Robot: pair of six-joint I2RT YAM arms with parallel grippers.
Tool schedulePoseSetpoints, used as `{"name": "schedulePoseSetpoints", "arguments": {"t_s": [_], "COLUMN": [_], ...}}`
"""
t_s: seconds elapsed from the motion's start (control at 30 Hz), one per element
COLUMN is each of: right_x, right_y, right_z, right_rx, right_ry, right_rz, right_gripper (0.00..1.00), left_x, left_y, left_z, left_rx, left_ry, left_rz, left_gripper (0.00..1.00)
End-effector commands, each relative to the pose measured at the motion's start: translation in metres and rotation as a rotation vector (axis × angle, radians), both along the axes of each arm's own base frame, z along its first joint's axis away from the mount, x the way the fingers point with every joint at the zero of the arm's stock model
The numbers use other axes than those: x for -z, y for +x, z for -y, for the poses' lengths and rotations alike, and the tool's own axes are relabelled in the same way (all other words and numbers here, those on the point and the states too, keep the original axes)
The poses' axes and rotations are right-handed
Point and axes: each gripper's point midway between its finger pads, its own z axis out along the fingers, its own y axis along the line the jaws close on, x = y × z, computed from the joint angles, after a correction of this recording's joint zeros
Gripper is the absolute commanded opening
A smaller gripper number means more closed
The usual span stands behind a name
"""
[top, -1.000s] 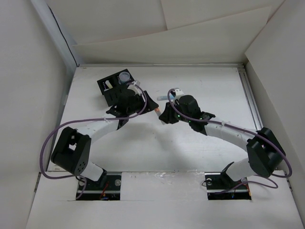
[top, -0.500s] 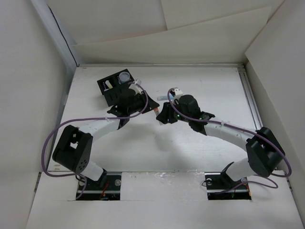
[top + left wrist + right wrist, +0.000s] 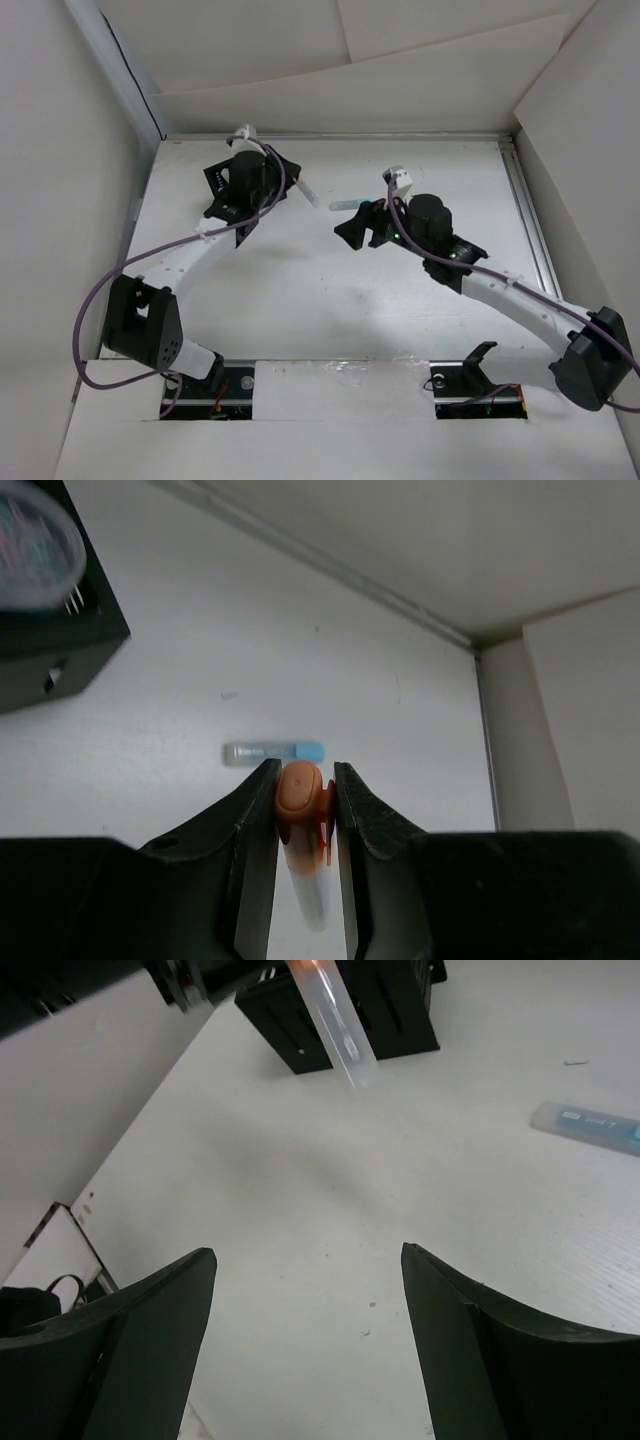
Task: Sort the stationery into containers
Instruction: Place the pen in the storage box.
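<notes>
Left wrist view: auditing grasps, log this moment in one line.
left gripper shut on orange stick | right gripper open, empty | light blue stick lying on table | orange stick not yet in organizer

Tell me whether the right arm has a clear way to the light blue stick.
Likely yes: the right gripper stands open and empty, the light blue stick lies alone on bare table near it, and the left gripper is off by the organizer.

From high above the near edge, looking down on the whole bench (image 3: 330, 300). From the left wrist, close behind the left claw (image 3: 304, 768), facing the far right corner. From the right wrist, low, facing left. Shared by all: the blue stick (image 3: 345, 204).
</notes>
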Motion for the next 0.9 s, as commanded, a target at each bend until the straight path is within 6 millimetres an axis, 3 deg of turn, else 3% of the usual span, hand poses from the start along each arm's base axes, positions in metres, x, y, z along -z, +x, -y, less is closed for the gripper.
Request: {"name": "schedulePoseSetpoints", "arguments": {"t_s": [0.0,0.03,0.17,0.23,0.4,0.6,0.87], "right_x": [0.000,0.007,0.018,0.019,0.016,0.020,0.027], "right_y": [0.008,0.011,0.012,0.014,0.014,0.019,0.022], "right_z": [0.017,0.022,0.027,0.032,0.034,0.037,0.041], "right_rx": [0.062,0.082,0.093,0.113,0.122,0.140,0.160], "right_ry": [-0.019,-0.031,-0.046,-0.048,-0.043,-0.052,-0.059], "right_rz": [0.032,0.022,0.004,0.005,0.014,0.007,-0.012], "right_gripper": [0.81,0.81,0.81,0.81,0.81,0.81,0.81], "left_x": [-0.066,-0.079,-0.086,-0.080,-0.070,-0.050,-0.035], "left_y": [0.029,0.036,0.062,0.070,0.074,0.077,0.083], "left_z": [-0.054,-0.065,-0.126,-0.157,-0.204,-0.224,-0.228], "left_rx": [-0.230,-0.271,-0.472,-0.563,-0.683,-0.742,-0.750], "left_ry": [0.021,0.032,0.128,0.186,0.271,0.368,0.415], "left_rz": [0.136,0.153,0.138,0.109,0.079,0.034,0.033], "left_gripper": [0.00,0.00,0.00,0.00,0.00,0.00,0.00]}}
